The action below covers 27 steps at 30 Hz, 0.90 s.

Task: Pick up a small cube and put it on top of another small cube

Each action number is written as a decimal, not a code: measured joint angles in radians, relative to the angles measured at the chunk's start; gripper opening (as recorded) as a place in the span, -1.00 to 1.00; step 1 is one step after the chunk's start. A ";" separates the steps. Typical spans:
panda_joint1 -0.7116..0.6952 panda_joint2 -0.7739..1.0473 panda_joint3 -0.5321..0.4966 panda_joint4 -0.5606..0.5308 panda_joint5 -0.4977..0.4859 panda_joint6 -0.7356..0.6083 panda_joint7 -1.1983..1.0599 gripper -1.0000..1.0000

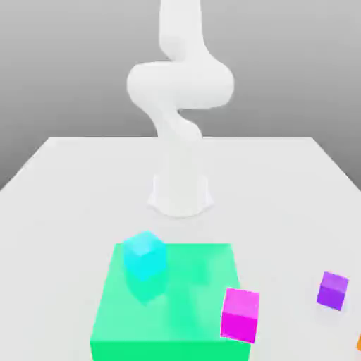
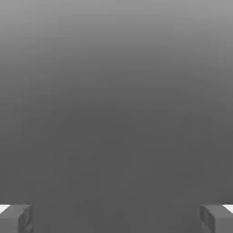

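Orange cube (image 1: 359, 343) at lower-right frame edge looks light, rigid; grip opposite flat faces; gripper (image 2: 116, 218) fingers spread wide, empty.

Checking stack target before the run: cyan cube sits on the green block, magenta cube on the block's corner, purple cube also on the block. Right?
Not quite. The purple cube is off the green block, on the table toward the exterior view's right. The cyan cube on the block and the magenta cube at its corner are as you say. The exterior view shows it.
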State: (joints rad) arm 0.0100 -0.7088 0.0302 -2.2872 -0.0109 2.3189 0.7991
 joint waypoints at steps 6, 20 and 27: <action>0.025 0.222 0.078 0.031 -0.034 0.047 0.003 0.00; 0.138 0.732 0.224 0.102 -0.167 0.151 0.048 0.00; 0.216 0.986 0.251 0.138 -0.223 0.203 0.063 0.00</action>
State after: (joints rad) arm 0.2257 0.2770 0.2816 -2.1494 -0.2344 2.5216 0.8620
